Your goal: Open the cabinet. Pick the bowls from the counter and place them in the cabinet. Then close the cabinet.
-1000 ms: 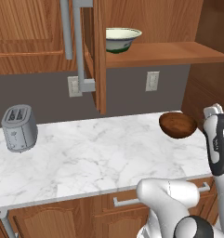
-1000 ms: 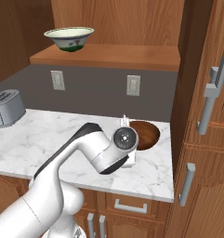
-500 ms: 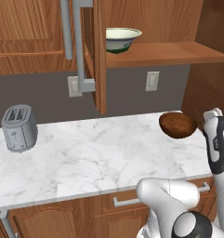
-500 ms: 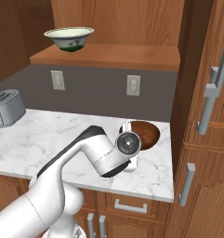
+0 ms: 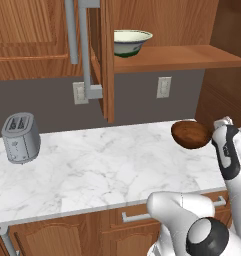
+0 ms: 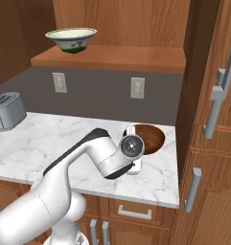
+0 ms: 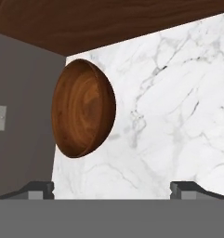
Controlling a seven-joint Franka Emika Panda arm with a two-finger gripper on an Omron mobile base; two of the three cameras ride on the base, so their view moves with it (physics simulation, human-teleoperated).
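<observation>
one brown bowl (image 7: 83, 108) on counter (image 7: 178, 116) | fingers (image 7: 112, 188) spread wide, holding nothing | no writing legible

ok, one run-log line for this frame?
cabinet: open | cream bowl: on shelf | brown bowl: on counter | gripper: open, nearing brown bowl

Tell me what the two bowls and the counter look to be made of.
Brown bowl: apparently polished wood, swirling grain and sheen. Pale bowl on the shelf: probably glazed ceramic, smooth cream with green outside. Counter: marble-like stone, white with grey veins.
</observation>
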